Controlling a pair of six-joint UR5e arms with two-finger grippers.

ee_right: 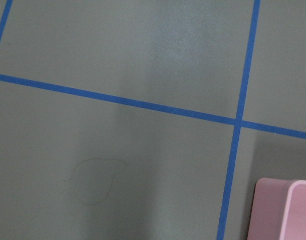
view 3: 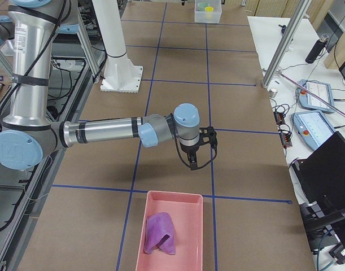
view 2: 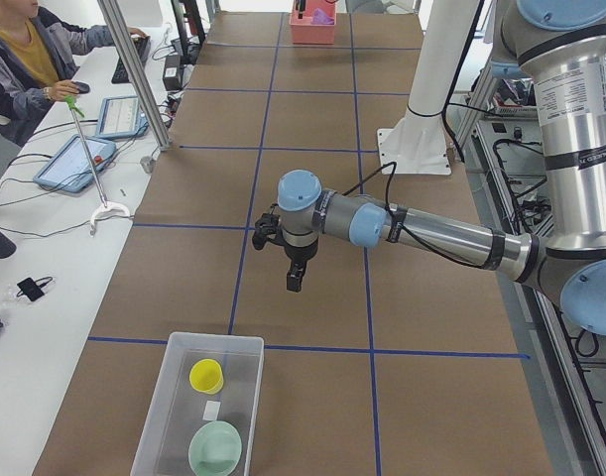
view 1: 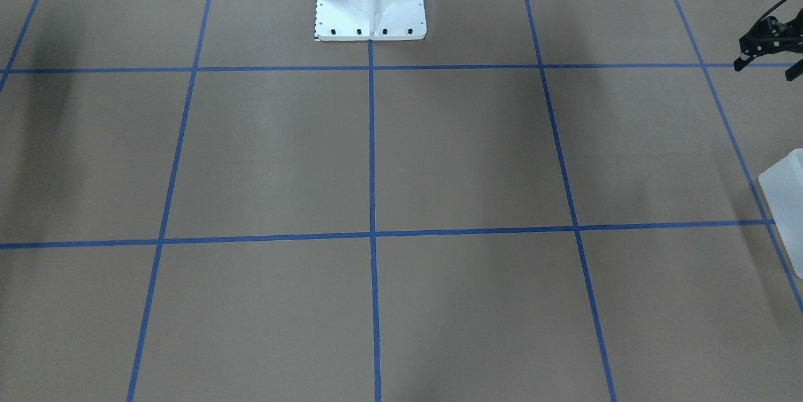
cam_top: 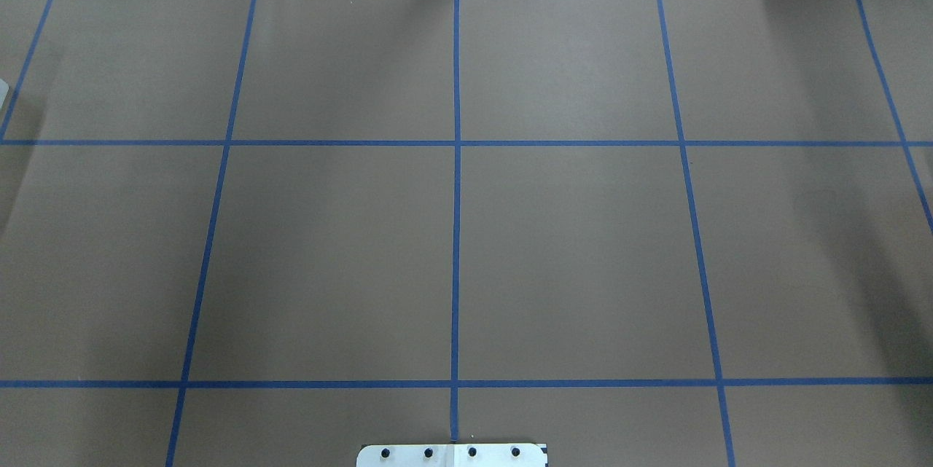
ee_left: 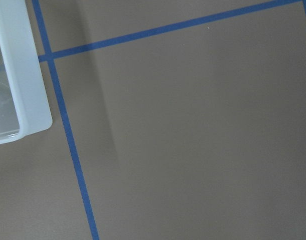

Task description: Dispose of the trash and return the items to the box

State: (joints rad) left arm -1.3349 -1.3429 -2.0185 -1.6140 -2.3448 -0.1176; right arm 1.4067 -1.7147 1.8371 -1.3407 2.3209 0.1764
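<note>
The box (view 2: 214,339), translucent and milky white, sits on the brown surface (cam_top: 328,256) at the robot's left end. Inside it the yellow cup (view 2: 206,375) stands upright with the mint-green bowl (view 2: 215,448) near it, and a small pale scrap (view 2: 211,410) lies on the box floor between the two. The left pincer (view 1: 766,67) hangs above the surface near the box but apart from it, pointing down, its fingers spread with nothing between them. At the opposite end of the surface a pink tray (view 3: 175,195) holds a crumpled purple cloth (view 3: 160,234). The right pincer (view 3: 201,156) hovers over the paper just short of that tray, also pointing down. Only the side view shows it, its fingers spread wide with nothing between them. The surface is divided into squares by blue tape lines (cam_top: 456,197), and the white pedestal (view 1: 370,0) stands at the robot's side, midway along.
</note>
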